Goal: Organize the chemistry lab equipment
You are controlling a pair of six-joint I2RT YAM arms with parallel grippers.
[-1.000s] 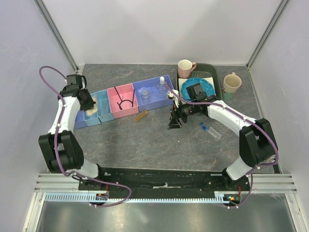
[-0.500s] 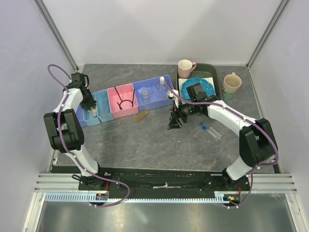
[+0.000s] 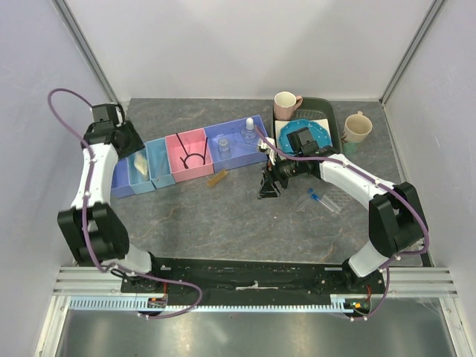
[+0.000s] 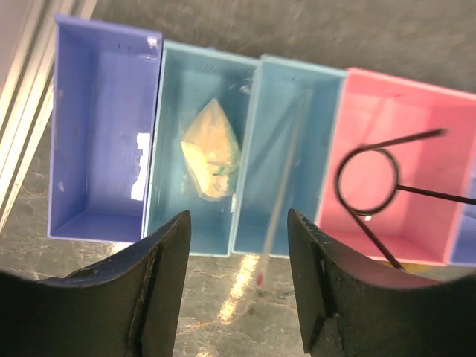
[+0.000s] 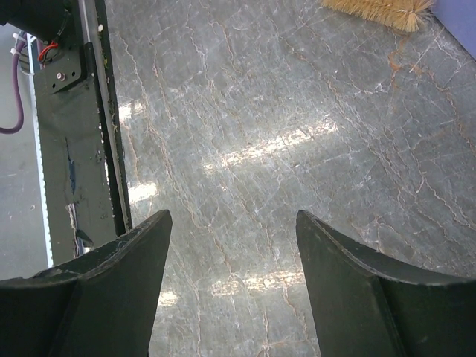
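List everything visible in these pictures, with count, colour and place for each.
bins: five, purple, light blue, pink, row rear left
bag: one, clear, left light blue bin
rod: one, pale, right light blue bin
wire loop: one, black, pink bin
bottle: one, clear, white cap, right purple bin
brush: one, tan, table near bins
vials: count unclear, blue caps, table right
mugs: two, pink and cream, rear right
plate: one, blue, between mugs
left gripper: one, black, open above light blue bins
right gripper: one, black, open above table
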